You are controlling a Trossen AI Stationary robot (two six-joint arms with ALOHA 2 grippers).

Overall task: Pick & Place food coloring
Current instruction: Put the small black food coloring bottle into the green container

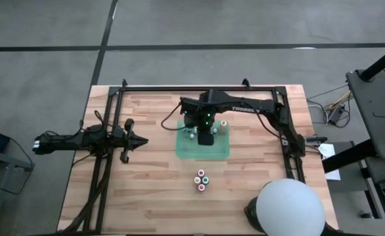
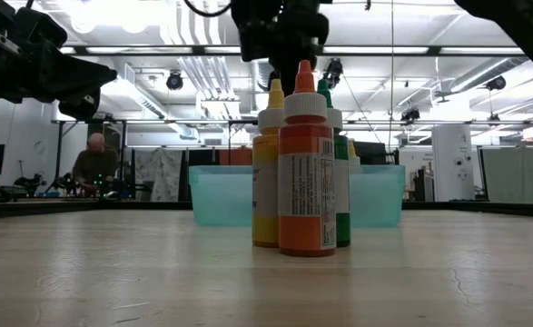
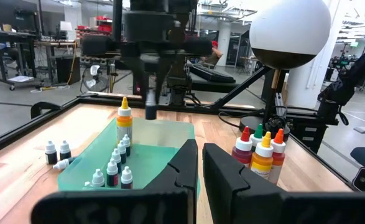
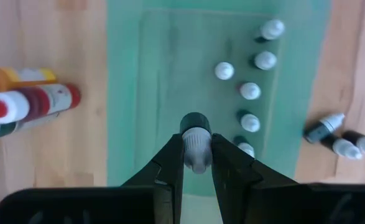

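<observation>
Right gripper [image 4: 198,163] over the green tray [image 4: 163,74], fingers clamped on a small dark bottle [image 4: 196,146] with pale cap. About six more small bottles [image 4: 250,91] stand in the tray, three [image 4: 344,138] are just outside it, one tipped. Four bigger bottles [image 1: 201,179] stand apart from the tray. Left gripper [image 1: 140,139] closed, empty, well off the tray.

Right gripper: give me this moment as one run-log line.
right gripper: jaws shut on small bottle, above green bin | left gripper: shut, idle at table's left | dropper bottles: about six in bin, three outside
</observation>
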